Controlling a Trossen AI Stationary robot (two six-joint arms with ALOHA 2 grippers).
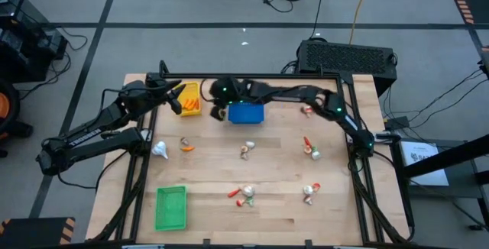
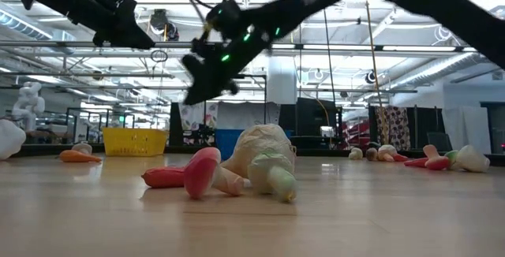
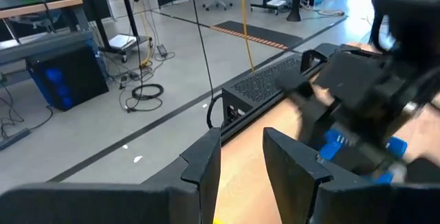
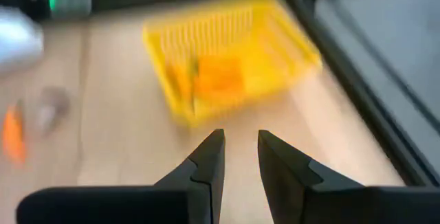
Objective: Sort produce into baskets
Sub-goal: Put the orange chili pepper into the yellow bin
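1. Overhead, the right gripper [image 1: 219,100] hangs at the far side of the counter [image 1: 267,203], between the yellow basket [image 1: 189,96] and the blue basket [image 1: 246,113]. The left gripper [image 1: 174,96] sits at the yellow basket's near-left edge. The green basket [image 1: 171,207] lies well apart at the near left; loose produce [image 1: 246,194] is scattered across the middle.
2. Low view: two arms hang above the counter, with a red-and-white piece [image 2: 207,174] and a garlic bulb [image 2: 264,162] in the foreground.
3. Left wrist view: fingers [image 3: 206,162] stand narrowly parted, holding nothing.
4. Right wrist view: fingers [image 4: 210,159] narrowly parted and empty, with the yellow basket ahead holding orange pieces [image 4: 216,76].
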